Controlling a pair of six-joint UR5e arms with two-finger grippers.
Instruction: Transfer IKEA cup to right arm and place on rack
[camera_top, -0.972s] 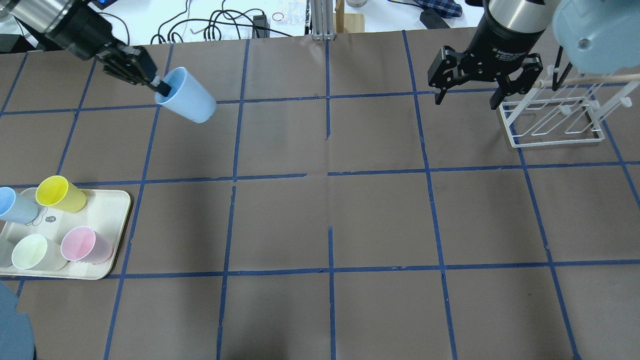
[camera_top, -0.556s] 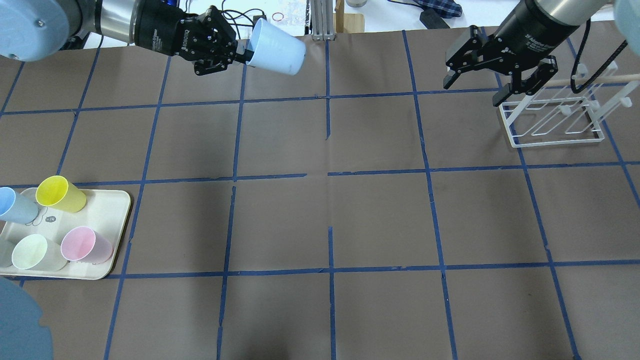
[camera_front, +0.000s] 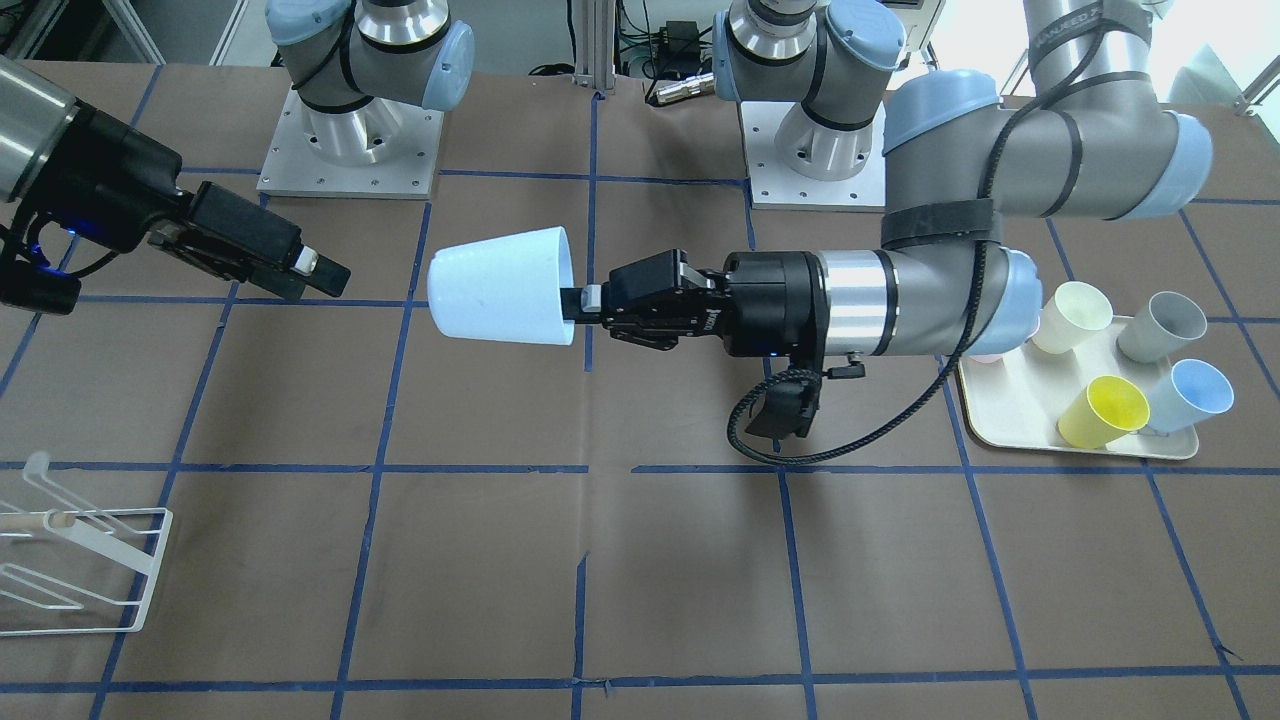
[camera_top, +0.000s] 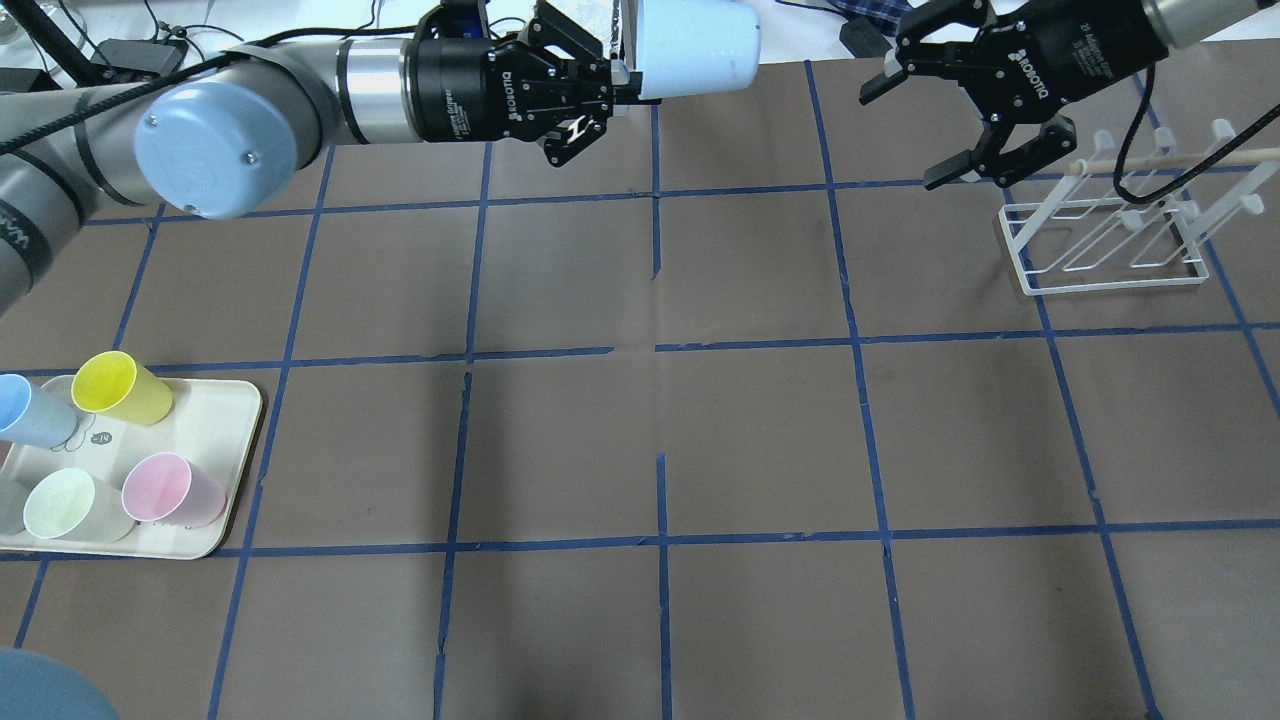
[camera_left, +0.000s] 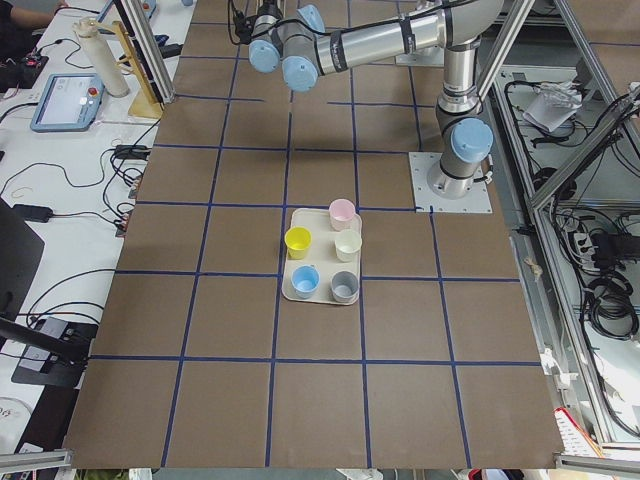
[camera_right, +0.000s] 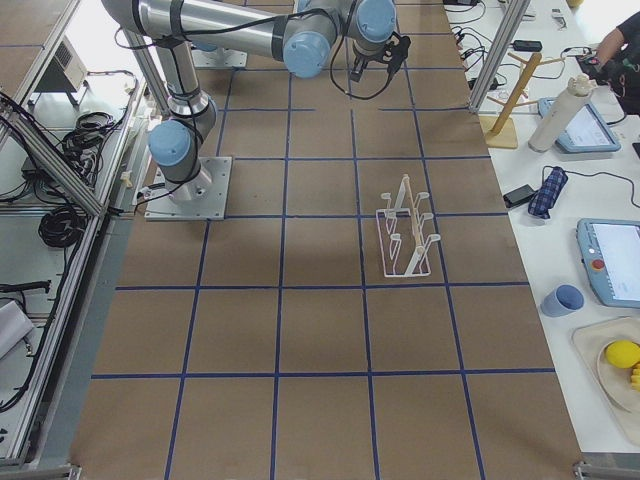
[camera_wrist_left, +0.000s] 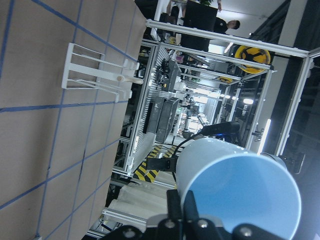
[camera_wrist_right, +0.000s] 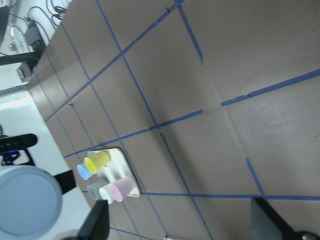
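- Above the brown bench (camera_front: 640, 560), the left fingers (camera_front: 608, 298) clench the pale blue tapered plastic tumbler (camera_front: 500, 287) by its rim.
- The right fingers (camera_front: 280, 250) are spread and empty.
- Likely light, stiff and slick: take its bare wall.

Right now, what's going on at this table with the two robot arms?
The left arm holds a small pale blue tapered plastic cup sideways above the table, jaws pinching its rim, base pointing at the right arm. That arm's jaws are open, close to the cup but not touching it. The low white wire rack holds no cup, and other plastic cups sit on the cream rectangular tray.
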